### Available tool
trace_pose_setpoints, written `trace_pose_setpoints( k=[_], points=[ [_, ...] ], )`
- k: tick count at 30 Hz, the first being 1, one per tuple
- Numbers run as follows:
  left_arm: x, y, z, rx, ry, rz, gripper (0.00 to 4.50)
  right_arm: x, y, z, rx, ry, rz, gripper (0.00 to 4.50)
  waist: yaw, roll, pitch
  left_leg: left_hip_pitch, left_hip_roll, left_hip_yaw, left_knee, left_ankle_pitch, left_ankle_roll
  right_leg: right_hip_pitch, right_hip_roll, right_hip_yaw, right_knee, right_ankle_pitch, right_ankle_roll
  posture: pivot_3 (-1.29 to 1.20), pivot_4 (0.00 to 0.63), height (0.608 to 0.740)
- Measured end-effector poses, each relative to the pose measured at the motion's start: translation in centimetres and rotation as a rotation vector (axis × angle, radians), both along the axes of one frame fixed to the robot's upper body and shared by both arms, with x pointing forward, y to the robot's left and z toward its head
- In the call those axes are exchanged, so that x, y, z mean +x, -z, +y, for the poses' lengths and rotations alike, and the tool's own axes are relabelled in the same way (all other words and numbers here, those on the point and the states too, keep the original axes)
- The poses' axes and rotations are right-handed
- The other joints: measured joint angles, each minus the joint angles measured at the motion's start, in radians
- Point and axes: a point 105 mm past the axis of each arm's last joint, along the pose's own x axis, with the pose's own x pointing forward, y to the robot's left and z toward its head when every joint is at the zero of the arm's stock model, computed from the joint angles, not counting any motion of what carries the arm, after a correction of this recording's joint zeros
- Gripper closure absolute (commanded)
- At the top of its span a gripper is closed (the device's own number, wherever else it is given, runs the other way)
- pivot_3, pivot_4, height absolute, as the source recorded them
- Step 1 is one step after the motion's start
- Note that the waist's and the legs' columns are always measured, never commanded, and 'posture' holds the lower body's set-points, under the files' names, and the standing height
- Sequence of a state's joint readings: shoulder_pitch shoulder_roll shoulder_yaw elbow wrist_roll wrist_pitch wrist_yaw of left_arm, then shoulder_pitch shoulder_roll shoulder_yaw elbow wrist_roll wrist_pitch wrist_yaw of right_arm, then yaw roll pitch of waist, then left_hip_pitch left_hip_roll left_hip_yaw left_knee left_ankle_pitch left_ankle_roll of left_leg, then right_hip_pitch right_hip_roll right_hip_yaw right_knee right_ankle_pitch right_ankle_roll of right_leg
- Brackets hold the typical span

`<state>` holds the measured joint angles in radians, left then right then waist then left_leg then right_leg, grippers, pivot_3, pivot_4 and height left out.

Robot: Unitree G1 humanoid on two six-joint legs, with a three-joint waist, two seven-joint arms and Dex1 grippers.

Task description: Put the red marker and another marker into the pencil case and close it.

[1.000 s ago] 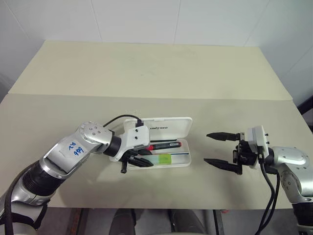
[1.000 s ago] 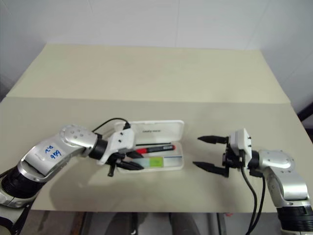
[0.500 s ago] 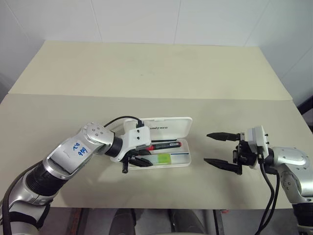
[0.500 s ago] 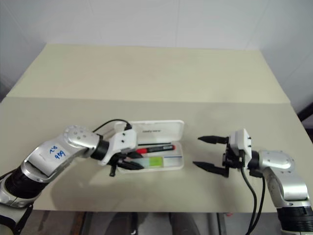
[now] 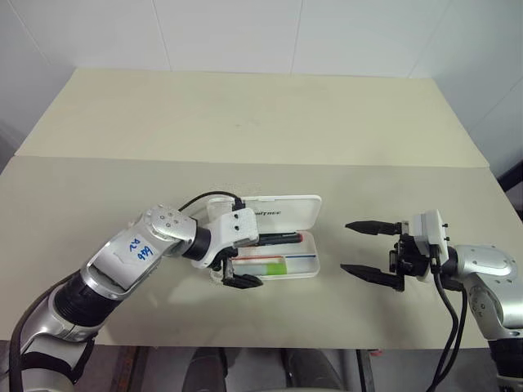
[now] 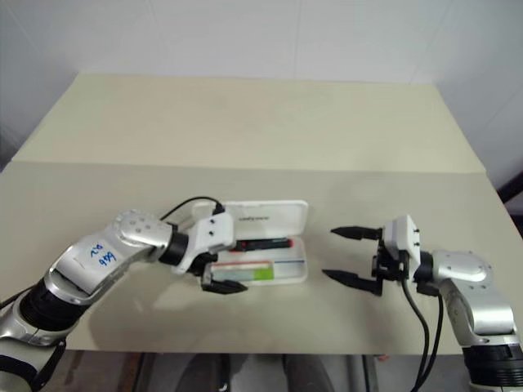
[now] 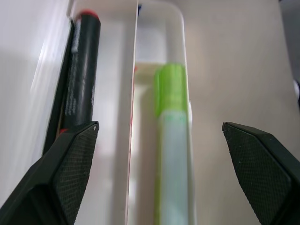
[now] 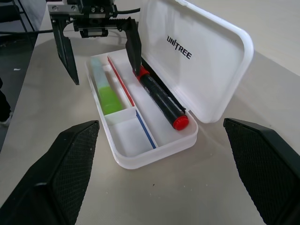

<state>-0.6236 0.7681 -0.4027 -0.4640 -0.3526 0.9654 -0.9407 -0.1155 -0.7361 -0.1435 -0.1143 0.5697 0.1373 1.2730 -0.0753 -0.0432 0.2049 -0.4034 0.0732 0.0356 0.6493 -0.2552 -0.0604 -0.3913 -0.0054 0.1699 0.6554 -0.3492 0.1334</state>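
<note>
The left eye view shows a tan table (image 5: 245, 122) with the robot's two arms over its near part. On the left, the left gripper (image 5: 248, 260) hangs at the left end of the pencil case (image 5: 306, 265). Its two black fingers (image 5: 243, 282) stand wide apart and hold nothing. One finger is on the near side of the case, the other on the far side by the lid.

The pencil case is white and lies open near the middle of the table. Its lid (image 5: 286, 214) stands up on the far side, with small dark letters on it. A thin wall (image 8: 123, 82) runs along the inside and splits the case into a far part and a near part.

The red marker (image 8: 160, 101) lies in the far part, next to the lid. Its barrel is black and its red end points to the right. The other marker (image 5: 268, 265) lies in the near part. It has a pale body and a bright green cap, and the cap points to the right too. In the left wrist view both markers lie flat, one on each side of the thin wall.

On the right, well apart from the case, is the right gripper (image 5: 369, 252). It points left toward the case. Its fingers are spread wide too, with nothing in them.
</note>
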Motion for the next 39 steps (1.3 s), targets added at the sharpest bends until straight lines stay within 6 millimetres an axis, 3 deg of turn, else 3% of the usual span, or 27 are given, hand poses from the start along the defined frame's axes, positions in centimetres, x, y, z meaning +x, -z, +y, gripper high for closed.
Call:
trace_pose_setpoints(
  k=[13, 16, 19, 24, 28, 30, 32, 34, 39],
  points=[
    [0.7, -0.3, 0.5, 0.008, -0.029, -0.053, 0.02, 0.5, -0.2, 0.0, -0.002, 0.003, -0.009, 0.00, 0.000, 0.000, 0.000, 0.000, 0.000, 0.000, 0.000, 0.000, 0.000, 0.000, 0.000, 0.000, 0.001, 0.000, 0.000, 0.00, 0.150, 0.740],
    [0.3, -2.2, 0.2, -0.091, -0.005, -0.053, 0.02, 0.5, -0.1, 0.0, -0.003, 0.002, -0.008, 0.00, 0.000, 0.000, 0.000, 0.000, 0.000, 0.000, 0.000, 0.000, 0.000, 0.000, -0.001, 0.000, 0.001, 0.000, 0.000, 0.00, 0.150, 0.740],
    [-1.3, -6.1, -0.2, -0.264, 0.076, -0.104, 0.02, 0.4, -0.1, 0.0, -0.004, -0.005, -0.008, 0.00, -0.003, 0.000, 0.000, 0.000, 0.000, 0.000, 0.000, 0.000, 0.000, 0.000, -0.001, 0.000, 0.001, 0.000, 0.000, 0.00, 0.150, 0.740],
    [-0.8, -8.3, 3.1, -0.325, -0.027, -0.217, 0.02, 0.4, 0.1, -0.2, -0.005, -0.016, 0.006, 0.00, -0.007, 0.000, 0.000, 0.001, 0.000, 0.000, 0.001, 0.001, 0.001, 0.001, -0.001, 0.000, 0.002, 0.000, 0.000, 0.00, 0.150, 0.740],
    [2.3, -10.9, 8.0, -0.350, -0.299, -0.463, 0.02, 0.7, -0.2, -0.4, -0.005, -0.025, -0.009, 0.00, -0.008, 0.000, 0.000, 0.002, -0.001, 0.000, 0.002, 0.001, 0.002, 0.002, -0.001, 0.000, 0.002, 0.001, 0.002, 0.00, 0.150, 0.740],
    [4.0, -10.4, 12.1, -0.292, -0.528, -0.526, 0.02, 0.9, -0.3, -0.6, -0.005, -0.030, -0.011, 0.00, -0.011, 0.001, 0.000, 0.003, -0.002, 0.001, 0.001, 0.002, 0.002, 0.002, -0.002, 0.001, 0.002, 0.002, 0.002, 0.00, 0.150, 0.740],
    [4.4, -8.9, 14.5, -0.262, -0.659, -0.510, 0.02, 1.1, -0.1, -0.8, -0.005, -0.025, -0.001, 0.00, -0.011, 0.000, 0.000, 0.003, -0.002, 0.001, 0.001, 0.002, 0.002, 0.002, -0.002, 0.001, 0.002, 0.002, 0.002, 0.00, 0.150, 0.740],
    [3.8, -7.0, 15.3, -0.243, -0.701, -0.462, 0.02, 1.3, -0.2, -0.7, -0.009, -0.034, -0.004, 0.00, -0.009, 0.000, 0.000, 0.001, -0.002, 0.001, 0.000, 0.001, 0.002, 0.000, -0.003, 0.001, 0.001, 0.002, 0.002, 0.00, 0.150, 0.740],
    [1.1, -1.9, 14.9, -0.249, -0.700, -0.279, 0.02, 1.8, -0.5, -0.7, -0.018, -0.046, -0.017, 0.00, -0.006, 0.000, 0.000, 0.001, -0.002, 0.000, -0.001, 0.001, 0.002, 0.000, -0.004, -0.001, 0.001, 0.001, 0.001, 0.00, 0.150, 0.740]
  ],
)
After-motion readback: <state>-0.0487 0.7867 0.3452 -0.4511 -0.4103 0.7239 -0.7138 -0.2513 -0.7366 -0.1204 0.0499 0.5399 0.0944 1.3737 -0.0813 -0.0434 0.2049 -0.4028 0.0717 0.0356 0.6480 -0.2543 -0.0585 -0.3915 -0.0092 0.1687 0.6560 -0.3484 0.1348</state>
